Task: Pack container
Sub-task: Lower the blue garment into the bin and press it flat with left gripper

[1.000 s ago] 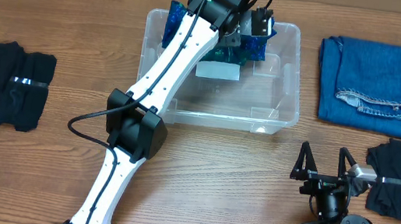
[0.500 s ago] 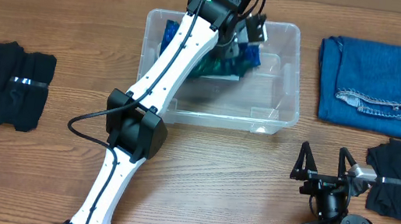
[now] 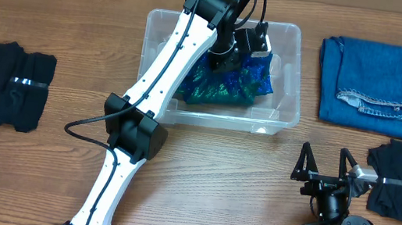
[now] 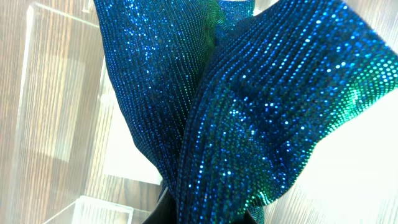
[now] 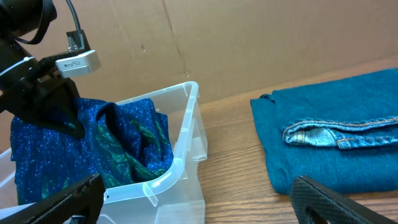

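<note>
The clear plastic container (image 3: pixel 294 78) stands at the table's back middle. A sparkly blue-green cloth (image 3: pixel 232 84) lies bunched up inside it and leaves much of its bottom bare. My left gripper (image 3: pixel 249 42) reaches into the bin from above and is shut on the cloth's far edge. In the left wrist view the cloth (image 4: pixel 249 106) hangs from between the jaws of the left gripper (image 4: pixel 208 218). My right gripper (image 3: pixel 326 158) is open and empty at the front right. In its own view the right gripper (image 5: pixel 199 211) faces the container's corner (image 5: pixel 177 168).
Folded blue jeans (image 3: pixel 378 86) lie right of the container. A black garment (image 3: pixel 400 184) lies at the front right beside my right gripper. Another black garment (image 3: pixel 0 84) lies at the far left. A cardboard wall (image 5: pixel 249 43) stands behind the table.
My left gripper has dragged the sparkly cloth from the bin's back side toward the front. The cloth now covers the white label. The right arm has not moved.
</note>
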